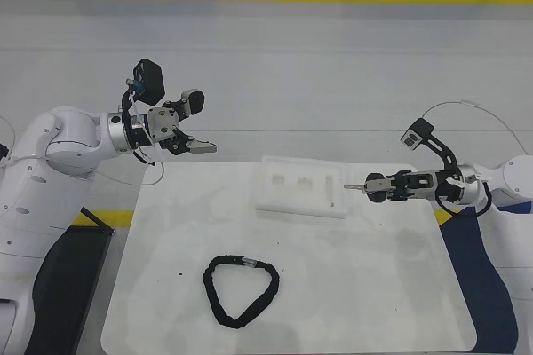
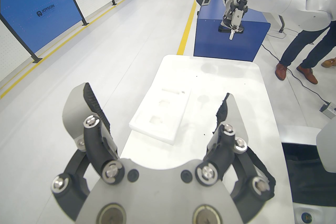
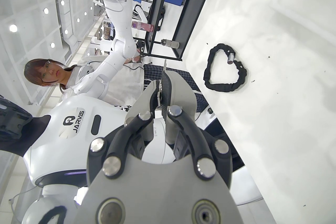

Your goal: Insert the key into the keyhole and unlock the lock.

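The key (image 1: 352,188) sat pinched in the right gripper (image 1: 366,188), blade out, just beside the foam tray (image 1: 300,185). The chain lock (image 1: 240,291) lay on the table (image 1: 400,293), well apart. The left gripper (image 1: 198,124) had its jaws spread, empty. Key looked light, stiff and slick, so hold its head. Lock looked floppy, so grab the metal cylinder (image 1: 246,262).

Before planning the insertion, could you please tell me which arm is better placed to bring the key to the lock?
Right, probably: the right end effector is shut on the key. The left end effector is open and empty, so it could steady the lock.
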